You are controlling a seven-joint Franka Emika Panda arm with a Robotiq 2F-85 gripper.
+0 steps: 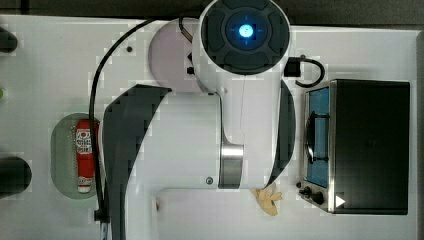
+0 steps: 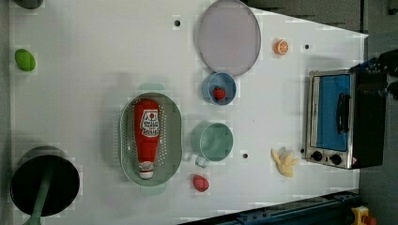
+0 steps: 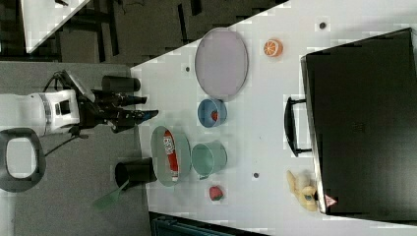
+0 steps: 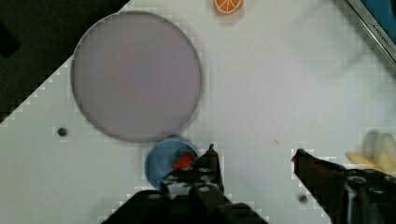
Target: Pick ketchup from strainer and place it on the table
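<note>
The ketchup [image 2: 146, 136] is a red squeeze bottle with a white cap, lying lengthwise inside the pale green strainer [image 2: 172, 123]. The top view has the ketchup [image 1: 85, 155] in the strainer [image 1: 60, 155] at its left, beside the arm's dark link. In the right view the ketchup [image 3: 169, 152] rests in the strainer [image 3: 157, 162] while my gripper [image 3: 147, 108] hangs well above the white table [image 3: 255, 123], apart from the bottle. In the wrist view my gripper [image 4: 255, 151] stands open with nothing between its fingers, over bare table beside a blue bowl.
A lavender plate [image 2: 229, 37], a blue bowl with a strawberry [image 2: 219, 89], a green cup [image 2: 213, 141] and a loose strawberry [image 2: 201, 183] surround the strainer. A toaster oven [image 2: 340, 117], banana [image 2: 284, 161], orange slice [image 2: 281, 47] and black pot [image 2: 44, 180] stand around.
</note>
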